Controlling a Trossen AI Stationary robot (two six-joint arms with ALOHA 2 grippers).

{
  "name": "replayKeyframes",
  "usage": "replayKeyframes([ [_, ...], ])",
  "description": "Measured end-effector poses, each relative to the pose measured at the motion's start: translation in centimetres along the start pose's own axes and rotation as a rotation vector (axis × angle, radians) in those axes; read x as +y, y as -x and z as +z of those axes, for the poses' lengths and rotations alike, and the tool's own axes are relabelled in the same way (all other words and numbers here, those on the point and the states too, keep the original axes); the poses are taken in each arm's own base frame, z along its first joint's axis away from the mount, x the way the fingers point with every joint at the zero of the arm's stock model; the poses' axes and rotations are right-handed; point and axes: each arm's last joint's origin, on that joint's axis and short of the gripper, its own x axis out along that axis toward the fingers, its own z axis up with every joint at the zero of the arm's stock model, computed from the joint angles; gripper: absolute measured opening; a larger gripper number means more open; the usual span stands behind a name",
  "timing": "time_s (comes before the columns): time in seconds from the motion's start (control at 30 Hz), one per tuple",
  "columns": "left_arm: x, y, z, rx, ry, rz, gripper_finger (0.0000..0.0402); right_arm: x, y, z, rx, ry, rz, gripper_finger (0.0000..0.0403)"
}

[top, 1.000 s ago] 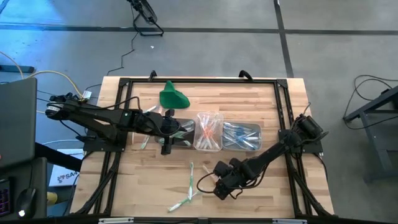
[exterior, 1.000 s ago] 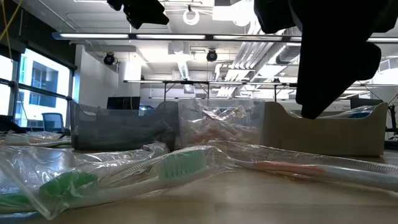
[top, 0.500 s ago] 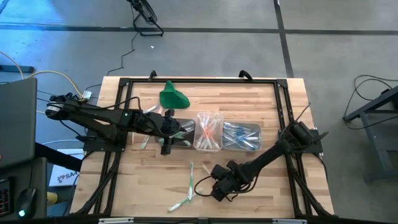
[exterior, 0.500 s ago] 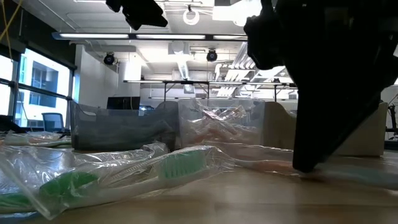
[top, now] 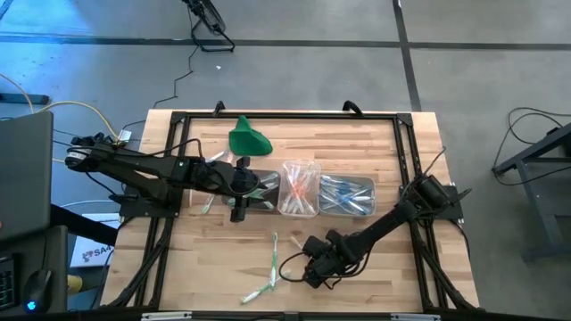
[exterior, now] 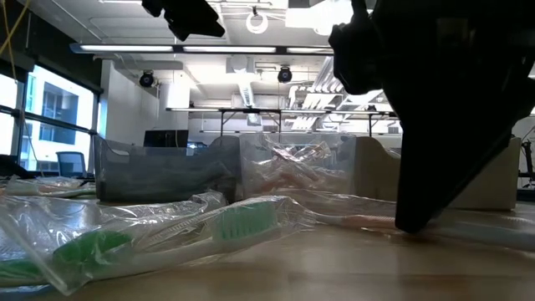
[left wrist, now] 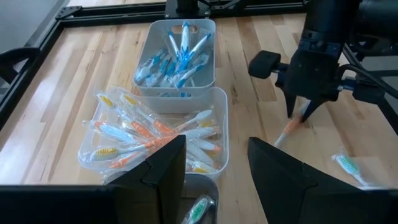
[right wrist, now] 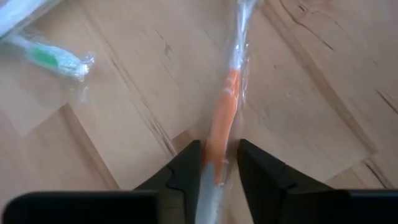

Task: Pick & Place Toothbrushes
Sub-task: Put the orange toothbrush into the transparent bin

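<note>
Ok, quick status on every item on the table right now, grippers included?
Left gripper: open, empty, above the tubs.
Right gripper: down at the table, fingers either side of orange toothbrush.
Orange toothbrush: wrapped, flat on the table.
Green toothbrushes: loose on the table.
Blue tub: filled.
Orange tub: filled.

Bare wooden tabletop across upper right of high view: open passage. Middle band blocked by three plastic tubs in a row, left arm's open gripper over leftmost. Crumpled green cloth lump upper centre. Lower centre: wrapped green-and-white toothbrushes scattered, right gripper just beside them. Lower right corner free.
</note>
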Motion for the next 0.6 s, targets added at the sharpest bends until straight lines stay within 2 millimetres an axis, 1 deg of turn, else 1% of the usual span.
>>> replayKeyframes([
  [0.17, 0.00, 0.01, 0.01, -0.001, 0.001, 0.000, 0.0167, -0.11, -0.05, -0.06, 0.004, 0.002, -0.008, 0.0043],
  [0.27, 0.00, 0.00, 0.00, 0.000, 0.002, 0.000, 0.0167, 0.02, -0.06, -0.03, 0.011, -0.001, 0.009, 0.0017],
  [0.6, 0.00, 0.01, 0.01, -0.001, 0.003, 0.000, 0.0167, 0.83, 0.18, -0.75, 0.016, 0.020, 0.069, 0.0010],
])
